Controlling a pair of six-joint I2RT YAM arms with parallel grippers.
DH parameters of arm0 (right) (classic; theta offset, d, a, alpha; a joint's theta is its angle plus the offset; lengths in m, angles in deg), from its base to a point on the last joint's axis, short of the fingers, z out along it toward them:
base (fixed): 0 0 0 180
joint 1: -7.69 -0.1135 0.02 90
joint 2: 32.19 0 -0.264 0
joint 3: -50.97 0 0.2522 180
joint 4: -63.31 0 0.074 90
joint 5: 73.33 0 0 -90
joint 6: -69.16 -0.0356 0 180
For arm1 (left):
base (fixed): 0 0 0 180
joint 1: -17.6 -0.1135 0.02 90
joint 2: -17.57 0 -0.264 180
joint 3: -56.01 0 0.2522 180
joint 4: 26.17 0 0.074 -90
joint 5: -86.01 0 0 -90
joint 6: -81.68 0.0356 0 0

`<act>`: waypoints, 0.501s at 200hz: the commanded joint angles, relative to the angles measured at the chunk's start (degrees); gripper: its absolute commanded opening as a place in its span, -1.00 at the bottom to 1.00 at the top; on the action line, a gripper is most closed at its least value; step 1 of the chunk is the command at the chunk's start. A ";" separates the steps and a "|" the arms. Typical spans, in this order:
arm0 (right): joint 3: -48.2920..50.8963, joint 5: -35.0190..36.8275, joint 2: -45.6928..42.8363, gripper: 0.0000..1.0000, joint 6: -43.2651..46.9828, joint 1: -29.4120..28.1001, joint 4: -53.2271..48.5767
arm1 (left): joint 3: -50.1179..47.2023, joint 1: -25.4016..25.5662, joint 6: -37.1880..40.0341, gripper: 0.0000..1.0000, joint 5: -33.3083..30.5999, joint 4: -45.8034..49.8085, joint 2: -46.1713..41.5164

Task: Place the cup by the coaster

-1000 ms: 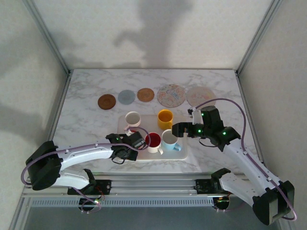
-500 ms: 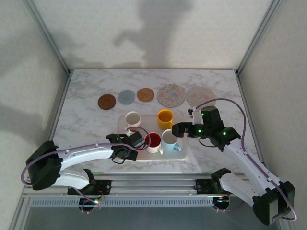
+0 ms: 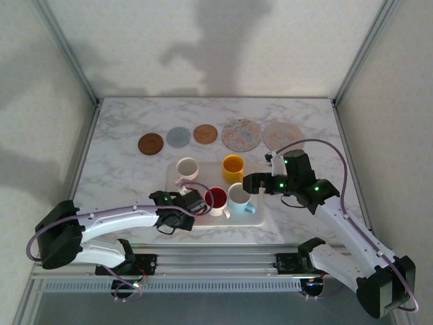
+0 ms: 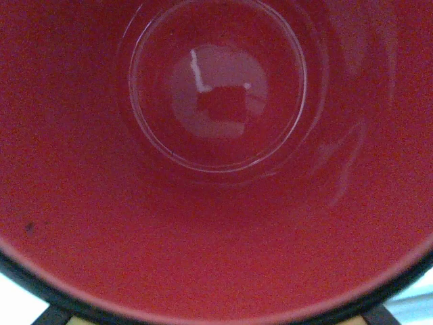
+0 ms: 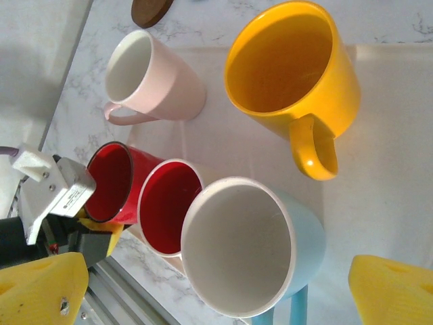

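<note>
Closing left gripper (image 3: 195, 202): is now pinching the red cup (image 4: 216, 162) rim, at tray (image 3: 256, 218) left edge.
right gripper (image 3: 249, 181): is hovering, fingers spread.
task: probably lifting next.

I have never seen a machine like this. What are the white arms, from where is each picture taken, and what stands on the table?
These are two robot arms bolted at the near edge of a marble table. The wide picture is taken from above and behind them; the other two come from a camera on each wrist. At the back lie five round coasters. A white tray carries a pale pink cup, a yellow cup, a light blue cup and a white cup with a red inside. A dark-rimmed red cup stands at its left side. The left end effector is at that cup's rim and its camera looks straight into it; whether it grips, I cannot tell. The right end effector is open and empty, facing the cups.
</note>
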 commanded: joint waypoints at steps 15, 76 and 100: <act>-1.90 0.59 0.07 0.99 0.97 -0.45 -0.64 | 5.84 2.64 -0.95 -1.00 -1.85 4.22 -0.53; -3.43 0.84 -0.04 0.99 1.36 -0.40 -1.26 | 10.33 2.79 -3.66 -1.00 -7.95 10.03 -3.86; -4.05 0.67 0.10 0.99 1.54 -0.39 -1.17 | 12.17 2.82 -4.59 -1.00 -10.17 12.07 -4.57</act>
